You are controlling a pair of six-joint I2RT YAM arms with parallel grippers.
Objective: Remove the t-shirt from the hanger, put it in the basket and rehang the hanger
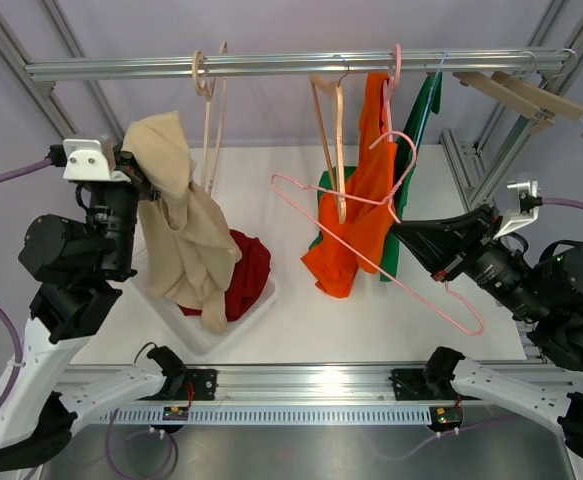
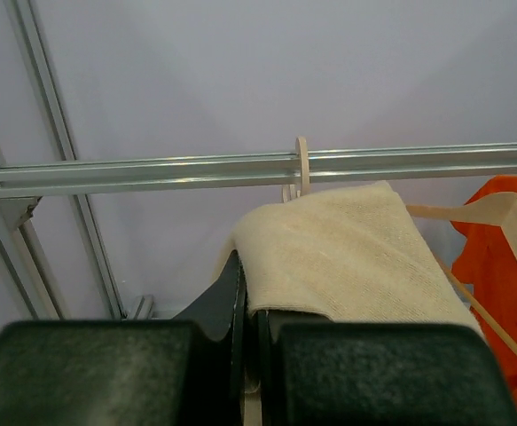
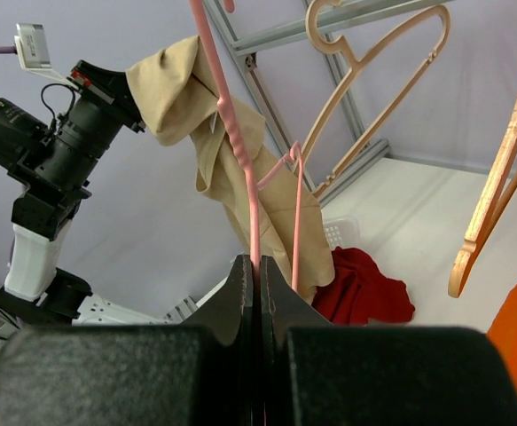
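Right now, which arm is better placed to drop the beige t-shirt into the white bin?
Left. The left gripper is shut on the beige t-shirt, hanging over the white bin. The right gripper holds the pink hanger, away from the bin.

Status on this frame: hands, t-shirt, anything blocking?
Left hand shut on beige t-shirt, over white bin. Right hand shut on bare pink hanger. Nothing blocking.

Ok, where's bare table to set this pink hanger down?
Bare table lies between the bin and the orange shirt, through to the near edge, and in a strip behind the bin below the rail. Crowded: the bin holds a red garment, with the beige shirt hanging over it from the left gripper; the orange shirt and green garment fill right of centre.
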